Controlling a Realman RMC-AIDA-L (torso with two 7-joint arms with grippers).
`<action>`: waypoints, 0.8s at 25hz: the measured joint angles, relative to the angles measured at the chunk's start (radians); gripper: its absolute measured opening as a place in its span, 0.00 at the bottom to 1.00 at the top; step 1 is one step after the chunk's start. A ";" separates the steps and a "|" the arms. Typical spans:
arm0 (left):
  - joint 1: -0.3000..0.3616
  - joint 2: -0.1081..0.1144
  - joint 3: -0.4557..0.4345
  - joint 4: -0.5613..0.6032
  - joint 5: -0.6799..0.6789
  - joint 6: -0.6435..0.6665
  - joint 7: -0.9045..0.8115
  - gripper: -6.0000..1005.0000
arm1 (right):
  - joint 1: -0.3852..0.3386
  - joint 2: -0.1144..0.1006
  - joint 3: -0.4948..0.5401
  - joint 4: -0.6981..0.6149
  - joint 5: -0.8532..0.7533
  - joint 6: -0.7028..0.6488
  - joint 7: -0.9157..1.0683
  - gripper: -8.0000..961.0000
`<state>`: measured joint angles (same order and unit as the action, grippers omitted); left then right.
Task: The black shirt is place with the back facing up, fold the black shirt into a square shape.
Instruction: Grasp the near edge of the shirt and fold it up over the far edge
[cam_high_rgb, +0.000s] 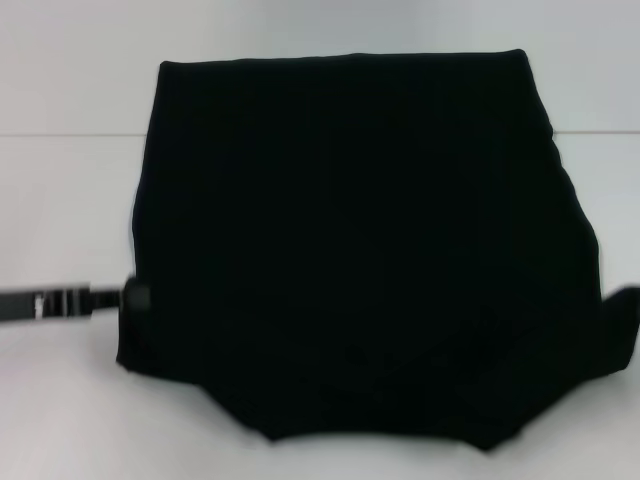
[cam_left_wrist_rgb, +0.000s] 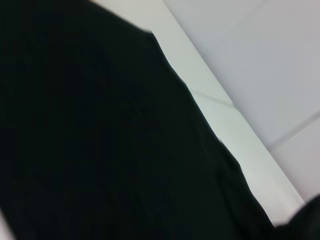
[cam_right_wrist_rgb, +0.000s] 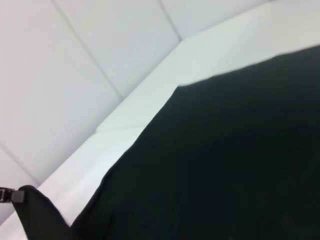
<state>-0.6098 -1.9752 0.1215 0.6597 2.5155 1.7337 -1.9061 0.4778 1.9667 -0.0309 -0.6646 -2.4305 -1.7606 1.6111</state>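
The black shirt (cam_high_rgb: 350, 250) lies spread over the white table (cam_high_rgb: 60, 200), a broad dark sheet with its near corners drawn in. My left gripper (cam_high_rgb: 135, 297) is at the shirt's left edge near the front, shut on the cloth, and its arm reaches in from the left. My right gripper (cam_high_rgb: 625, 300) is at the shirt's right edge, where a bunch of cloth stands out, and it is shut on the cloth. The left wrist view is partly filled by the shirt (cam_left_wrist_rgb: 100, 140). In the right wrist view the shirt (cam_right_wrist_rgb: 225, 160) shows with a raised bunch of cloth (cam_right_wrist_rgb: 35, 210) at the far gripper.
The white table's far edge (cam_high_rgb: 80, 134) runs behind the shirt. Pale wall panels (cam_right_wrist_rgb: 75, 75) rise beyond it. Bare table surface (cam_high_rgb: 90, 420) shows left of the shirt and in front of it.
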 joint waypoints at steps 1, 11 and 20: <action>-0.016 0.008 0.000 -0.019 -0.004 -0.027 0.000 0.17 | 0.014 0.000 -0.003 0.009 0.009 0.020 0.009 0.03; -0.154 0.046 0.028 -0.114 -0.009 -0.340 -0.013 0.18 | 0.163 -0.014 -0.037 0.133 0.040 0.326 0.078 0.03; -0.221 0.048 0.090 -0.177 -0.009 -0.623 -0.005 0.19 | 0.322 -0.023 -0.127 0.275 0.042 0.712 0.105 0.03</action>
<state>-0.8312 -1.9268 0.2113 0.4827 2.5064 1.1103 -1.9109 0.7998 1.9433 -0.1582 -0.3899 -2.3880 -1.0489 1.7165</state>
